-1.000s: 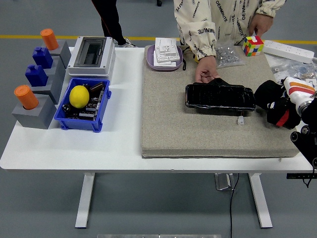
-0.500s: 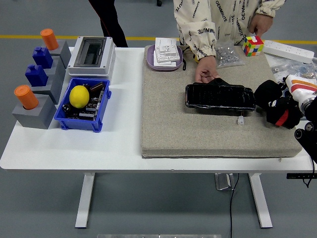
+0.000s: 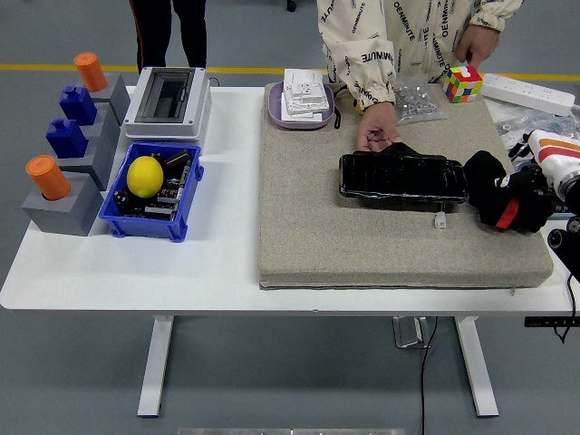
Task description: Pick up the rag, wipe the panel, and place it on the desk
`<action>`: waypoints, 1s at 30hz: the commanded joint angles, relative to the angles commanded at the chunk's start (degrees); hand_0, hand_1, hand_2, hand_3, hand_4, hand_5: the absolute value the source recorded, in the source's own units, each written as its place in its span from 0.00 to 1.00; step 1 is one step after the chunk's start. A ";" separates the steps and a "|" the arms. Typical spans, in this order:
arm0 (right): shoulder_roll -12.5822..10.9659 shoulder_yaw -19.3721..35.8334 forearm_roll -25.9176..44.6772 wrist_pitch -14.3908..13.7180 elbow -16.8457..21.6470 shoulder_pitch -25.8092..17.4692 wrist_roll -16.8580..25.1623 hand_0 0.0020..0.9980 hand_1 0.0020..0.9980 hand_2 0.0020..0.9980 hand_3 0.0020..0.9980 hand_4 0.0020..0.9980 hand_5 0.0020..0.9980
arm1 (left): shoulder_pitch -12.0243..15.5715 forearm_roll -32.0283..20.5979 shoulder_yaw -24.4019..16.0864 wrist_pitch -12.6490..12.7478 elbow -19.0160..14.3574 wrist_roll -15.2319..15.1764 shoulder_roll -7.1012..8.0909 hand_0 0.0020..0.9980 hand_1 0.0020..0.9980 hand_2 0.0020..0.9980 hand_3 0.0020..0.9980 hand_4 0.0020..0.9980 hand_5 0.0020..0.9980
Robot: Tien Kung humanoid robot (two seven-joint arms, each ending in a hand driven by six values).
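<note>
The flat rectangular panel (image 3: 402,177) is glossy black, lying on a beige-grey felt mat (image 3: 362,237) over the white table (image 3: 217,263). The rag by the robot's right hand (image 3: 509,198) is black with a red stripe, the robot's wrist white and orange. A yellow lemon (image 3: 144,176) sits in a blue plastic bin (image 3: 149,227). The grey blocks (image 3: 56,210) carry orange cylinders (image 3: 47,177) and dark blue bottles (image 3: 66,137). The person's cream jacket sleeve (image 3: 362,54) bears black lettering; the puzzle cube (image 3: 462,83) is multicoloured.

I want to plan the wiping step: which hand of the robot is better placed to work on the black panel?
The right hand. It is already at the right end of the black panel on the mat; the left arm is out of view.
</note>
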 joint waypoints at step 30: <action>-3.53 17.85 5.24 -16.23 9.77 -6.88 14.26 0.63 0.59 0.67 0.61 1.00 0.48 | -0.44 -0.27 1.04 -0.05 0.00 0.01 0.06 0.64 0.69 0.73 0.56 0.60 0.47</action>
